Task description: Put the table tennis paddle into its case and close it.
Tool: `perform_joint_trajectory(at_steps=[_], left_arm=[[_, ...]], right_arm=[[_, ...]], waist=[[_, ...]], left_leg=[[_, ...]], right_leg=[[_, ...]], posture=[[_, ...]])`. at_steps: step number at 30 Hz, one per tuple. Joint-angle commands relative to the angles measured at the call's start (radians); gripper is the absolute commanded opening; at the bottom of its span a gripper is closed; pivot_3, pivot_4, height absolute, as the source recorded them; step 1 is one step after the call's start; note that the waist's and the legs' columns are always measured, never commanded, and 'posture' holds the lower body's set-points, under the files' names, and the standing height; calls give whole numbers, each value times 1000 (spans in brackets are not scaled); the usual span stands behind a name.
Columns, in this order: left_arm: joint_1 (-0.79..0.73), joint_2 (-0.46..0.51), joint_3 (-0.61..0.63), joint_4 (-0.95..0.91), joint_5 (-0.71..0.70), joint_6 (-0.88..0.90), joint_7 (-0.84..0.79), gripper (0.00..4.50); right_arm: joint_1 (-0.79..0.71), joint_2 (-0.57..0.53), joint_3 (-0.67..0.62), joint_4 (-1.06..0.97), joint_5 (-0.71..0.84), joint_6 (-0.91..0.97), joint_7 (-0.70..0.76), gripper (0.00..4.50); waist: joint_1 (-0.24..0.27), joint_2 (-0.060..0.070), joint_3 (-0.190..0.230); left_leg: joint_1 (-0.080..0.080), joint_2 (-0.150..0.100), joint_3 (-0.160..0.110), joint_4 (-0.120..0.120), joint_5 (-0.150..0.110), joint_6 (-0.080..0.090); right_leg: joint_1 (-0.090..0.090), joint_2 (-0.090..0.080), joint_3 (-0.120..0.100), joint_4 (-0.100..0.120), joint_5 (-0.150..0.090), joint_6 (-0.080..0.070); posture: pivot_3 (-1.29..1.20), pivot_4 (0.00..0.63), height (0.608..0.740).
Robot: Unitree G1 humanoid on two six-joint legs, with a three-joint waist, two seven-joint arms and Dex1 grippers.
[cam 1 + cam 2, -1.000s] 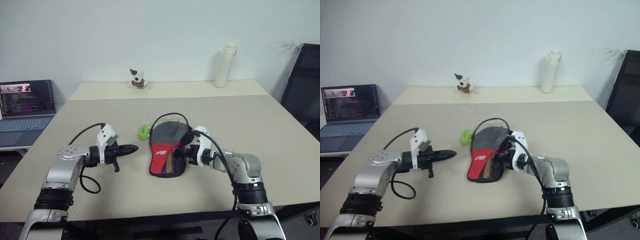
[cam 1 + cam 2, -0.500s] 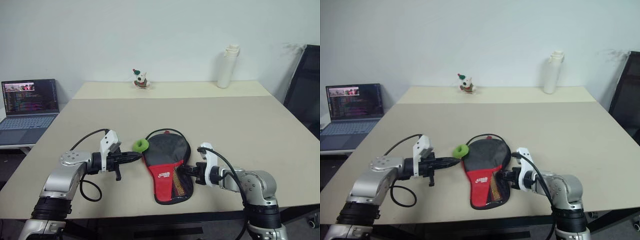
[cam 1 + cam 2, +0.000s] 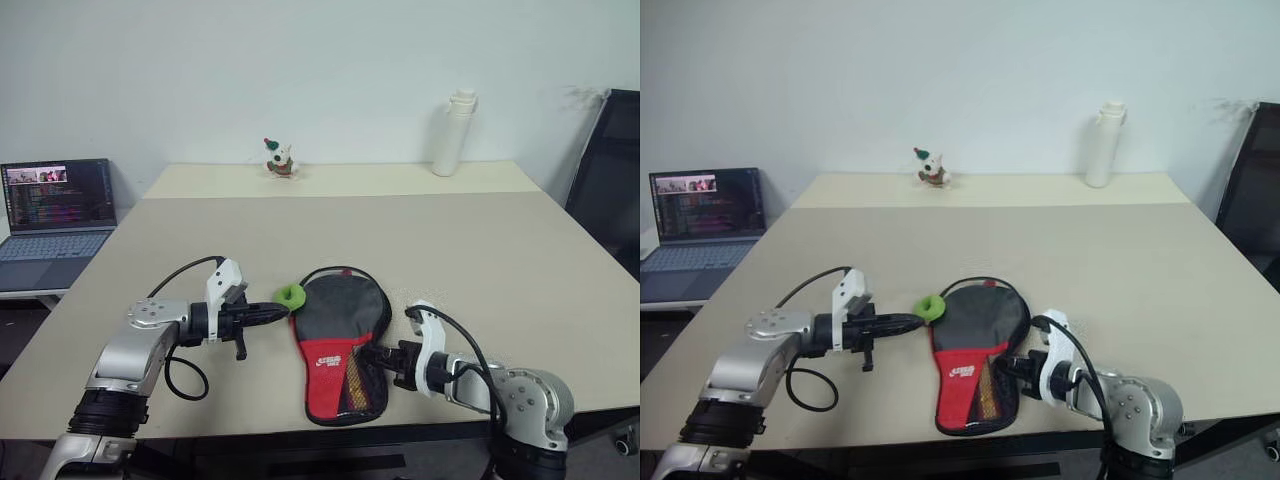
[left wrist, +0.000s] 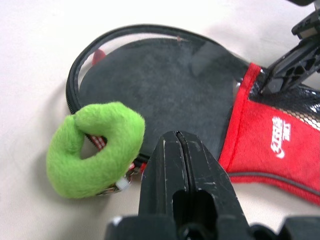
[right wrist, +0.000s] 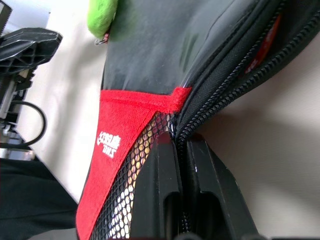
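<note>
The case [image 3: 338, 320] lies flat near the table's front edge, red-and-black side with white logo and mesh pocket up, round end away from me. Its zip [image 4: 130, 31] gapes around the round end. The table tennis paddle is inside, its dark face showing through the clear front; a red sliver [image 5: 266, 35] shows in the gap. A fuzzy green ring [image 3: 291, 295] hangs at the zip on the case's left rim. My left gripper [image 3: 283, 313] is shut and empty, its tip just beside the ring. My right gripper [image 3: 368, 352] is shut on the case's zip edge [image 5: 200, 120] at the right, beside the mesh.
A laptop [image 3: 55, 215] stands open on a side table at the left. At the far edge of the table [image 3: 480, 240] are a small toy figure [image 3: 278, 158] and a white bottle [image 3: 450, 133]. A black chair [image 3: 610, 180] is at the right.
My right gripper has drawn back toward me with the case's edge in it, dragging the case nearer the front edge and turning it. The left gripper has moved a little toward me and to the right.
</note>
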Motion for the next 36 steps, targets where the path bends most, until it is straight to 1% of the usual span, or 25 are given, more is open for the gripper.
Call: perform_joint_trajectory(at_steps=[1, 6, 10, 13, 15, 17, 18, 20, 21, 23, 27, 30, 33, 36], left_arm=[[-23, 3, 3, -7, -12, -15, -4, 0], [-14, 7, 10, -16, -12, -15, 4, 0], [-10, 7, 15, -19, -12, -16, 11, 0], [-7, 6, 16, -22, -12, -16, 17, 0], [-5, 6, 16, -23, -13, -17, 20, 0], [0, 8, 17, -26, -14, -18, 25, 0], [3, 7, 22, -26, -13, -19, 32, 0], [6, 5, 30, -21, -13, -19, 46, 0], [6, 3, 34, -19, -13, -19, 54, 0], [3, -3, 42, -11, -16, -17, 72, 0], [-8, -13, 50, 9, -11, -24, 112, 0], [-25, -27, 59, 35, -2, -32, 157, 0], [-46, -36, 59, 68, 16, -29, 214, 0], [-64, -41, 59, 100, 33, -39, 263, 615]], right_arm=[[-17, 35, 1, -40, 11, 13, -12, 11], [-6, 26, 19, -32, -12, 5, -26, 11], [0, 10, 15, -33, -37, -11, -46, 1052], [16, -24, 27, -54, -46, -15, -43, 2043], [27, -44, 36, -73, -46, -12, -34, 2781], [52, -98, 61, -120, -39, -6, -14, 3432], [70, -163, 83, -163, -25, -13, 17, 3798], [89, -246, 92, -212, -6, -33, 58, 4392], [93, -269, 86, -223, 0, -44, 69, 4392], [89, -350, 72, -239, 15, -103, 119, 4392], [46, -428, 69, -218, 30, -226, 193, 4392], [-21, -426, 117, -159, 14, -324, 216, 4392], [-97, -397, 219, -68, -39, -436, 216, 4392], [-173, -353, 340, 47, -116, -552, 205, 4440]], waist=[[0, 0, 0], [0, 0, 0], [0, 0, 0], [0, 0, 0], [0, 0, 0], [1, 0, 0], [3, 0, 0], [6, 0, 0], [7, 0, 0], [4, 0, 0], [1, 0, 0], [-4, 0, 0], [-3, 0, 0], [-3, 0, 0]], left_leg=[[0, 0, 0, 0, 0, 0], [0, 0, 0, 0, 0, 0], [0, 0, 0, 0, 0, 0], [0, 0, 0, 0, 0, 0], [0, 0, 0, 0, 0, 0], [0, 0, 0, 0, 0, 0], [0, 0, 0, 0, 0, 0], [0, 0, -1, 0, 0, 0], [0, -1, -1, 0, 0, 0], [-1, -1, -1, 0, 0, 0], [0, -1, 0, 0, 0, 0], [1, -1, 0, 0, 0, 0], [1, -1, -1, 0, 0, 0], [1, -1, 0, 0, 0, 0]], right_leg=[[0, 0, 0, 0, 0, 0], [0, 0, 0, 0, 0, 0], [0, 0, 0, 0, 0, 0], [0, 0, 0, 0, 0, 0], [0, 0, 0, 0, 0, 0], [0, 0, 0, 0, 0, 0], [0, -1, 0, -1, 0, 0], [1, -2, -1, -2, 0, 0], [2, -3, -1, -3, 0, 0], [2, -3, -1, -4, 0, 1], [2, -2, -1, -5, 0, 1], [2, 1, 0, -4, 0, 1], [2, 3, -1, -4, 0, 1], [1, 3, 0, -3, 0, 1]], posture=[[0, 150, 740], [0, 150, 740], [0, 150, 740], [0, 150, 740], [0, 150, 740], [0, 150, 740], [0, 150, 740], [0, 150, 740], [0, 150, 740], [0, 150, 740], [0, 150, 740], [0, 150, 740], [0, 150, 740], [0, 150, 740]])
